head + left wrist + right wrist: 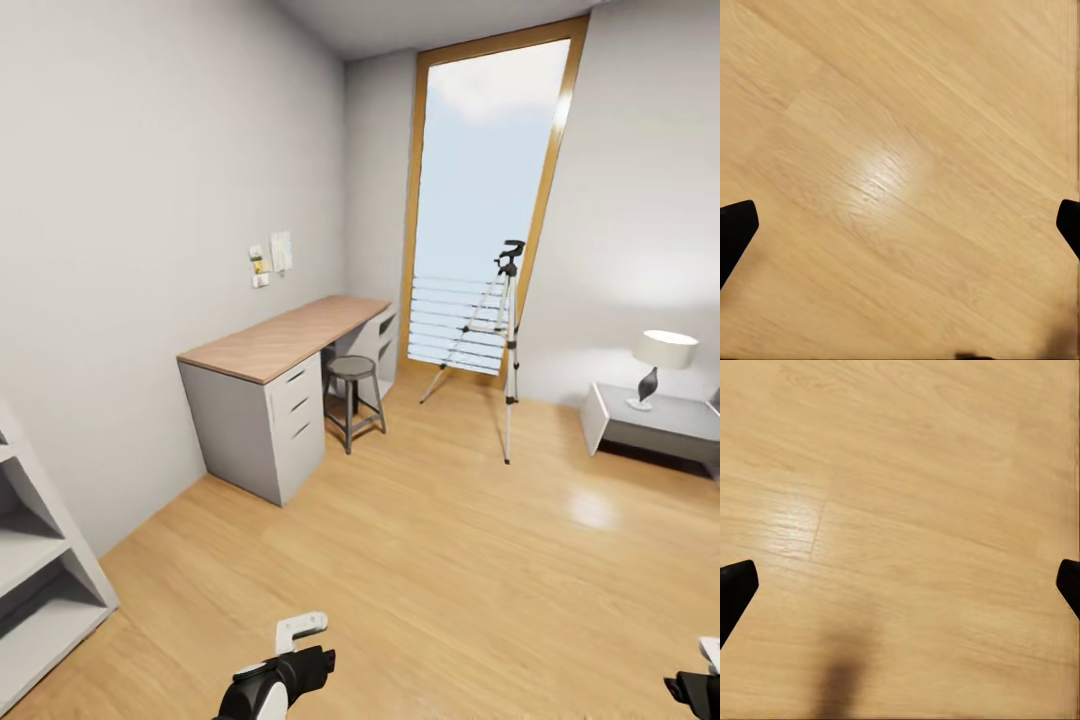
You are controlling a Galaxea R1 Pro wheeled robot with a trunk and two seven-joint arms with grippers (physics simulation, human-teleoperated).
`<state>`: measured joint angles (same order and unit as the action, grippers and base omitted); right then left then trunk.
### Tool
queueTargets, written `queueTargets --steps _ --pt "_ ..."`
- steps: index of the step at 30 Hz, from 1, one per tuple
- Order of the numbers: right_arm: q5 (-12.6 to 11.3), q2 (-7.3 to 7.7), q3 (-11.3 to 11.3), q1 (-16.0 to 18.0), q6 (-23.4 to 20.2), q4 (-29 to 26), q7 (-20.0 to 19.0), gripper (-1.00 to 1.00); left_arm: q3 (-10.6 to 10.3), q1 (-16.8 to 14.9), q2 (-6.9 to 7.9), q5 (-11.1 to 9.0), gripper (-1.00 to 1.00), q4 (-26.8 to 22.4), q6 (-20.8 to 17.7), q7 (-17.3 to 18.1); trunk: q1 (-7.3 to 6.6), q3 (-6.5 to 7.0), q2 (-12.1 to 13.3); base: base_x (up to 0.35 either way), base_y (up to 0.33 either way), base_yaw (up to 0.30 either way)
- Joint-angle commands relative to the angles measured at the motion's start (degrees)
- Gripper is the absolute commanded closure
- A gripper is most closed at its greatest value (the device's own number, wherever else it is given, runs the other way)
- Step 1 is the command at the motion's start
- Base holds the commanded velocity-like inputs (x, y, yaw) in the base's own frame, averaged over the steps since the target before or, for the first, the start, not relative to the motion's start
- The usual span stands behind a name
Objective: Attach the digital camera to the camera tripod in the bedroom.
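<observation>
Tripod (503, 335): upright before the window (487, 190), right of the desk (285, 340).
Left gripper (900, 225): spread wide, fingertips cropped.
Right gripper (900, 585): likewise.

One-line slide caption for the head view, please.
Bedroom seen from the doorway side: camera tripod before the tall window, stool by desk.

The counter (285, 340) runs along the left wall, a stool (353, 388) before it. The camera tripod (497, 340) stands right of the stool, before the window (485, 190). A lamp (660, 365) sits on a low table (680, 425) far right.
</observation>
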<state>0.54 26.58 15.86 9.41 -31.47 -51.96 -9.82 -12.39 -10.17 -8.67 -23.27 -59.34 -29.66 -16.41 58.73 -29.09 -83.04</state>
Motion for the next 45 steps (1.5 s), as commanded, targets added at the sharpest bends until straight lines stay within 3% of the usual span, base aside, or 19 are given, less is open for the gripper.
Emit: queueTargets --steps 1,5,13,45 --pt "0.1 -0.01 0.1 0.0 -0.3 -0.1 -0.3 -1.0 -0.1 0.0 0.02 -0.6 -1.0 -0.1 -0.2 -0.5 0.0 -0.09 0.0 0.0 0.0 -0.247" --pt "0.1 0.68 0.1 0.1 3.3 0.6 -2.3 -1.0 -0.1 0.0 0.09 -1.2 -1.0 -0.1 -0.1 -0.6 0.0 -0.21 0.0 0.0 0.0 -0.247" --pt "0.2 0.96 0.1 0.1 5.3 0.8 -3.8 -1.0 -0.1 0.0 0.1 -1.5 -1.0 -0.1 -0.1 -0.6 0.0 -0.44 0.0 0.053 0.0 -0.247" --pt "0.3 0.91 -0.5 0.1 5.9 1.4 -4.3 -1.0 -0.4 0.0 0.09 -1.5 -1.0 1.0 -0.1 -0.7 0.0 -1.4 0.0 0.276 0.05 -0.247"
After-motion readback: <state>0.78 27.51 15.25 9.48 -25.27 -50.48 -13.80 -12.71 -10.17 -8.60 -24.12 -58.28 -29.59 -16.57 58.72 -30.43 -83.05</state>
